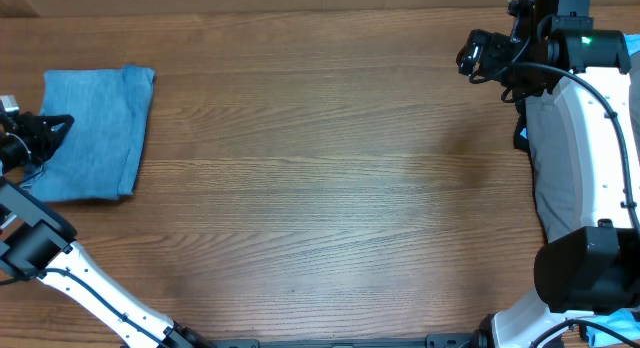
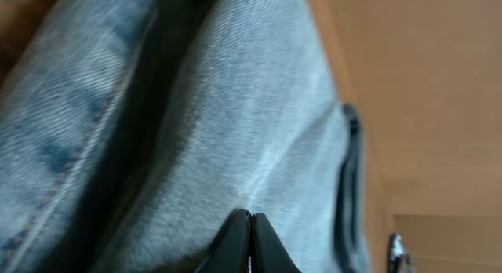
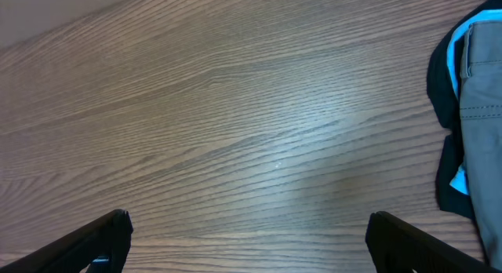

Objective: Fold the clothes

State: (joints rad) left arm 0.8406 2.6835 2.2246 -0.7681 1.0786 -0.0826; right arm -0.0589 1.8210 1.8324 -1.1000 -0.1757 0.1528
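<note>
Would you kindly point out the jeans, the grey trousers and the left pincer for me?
jeans (image 1: 95,133): overhead view, middle of the folded stack.
grey trousers (image 3: 482,132): right wrist view, middle of the visible cloth.
left pincer (image 2: 250,226): left wrist view, where the shut fingertips meet.

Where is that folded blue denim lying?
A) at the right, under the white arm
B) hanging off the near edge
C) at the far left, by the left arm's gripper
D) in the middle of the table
C: in the overhead view the folded jeans lie at the far left of the table, with the left gripper at their left edge.
</note>
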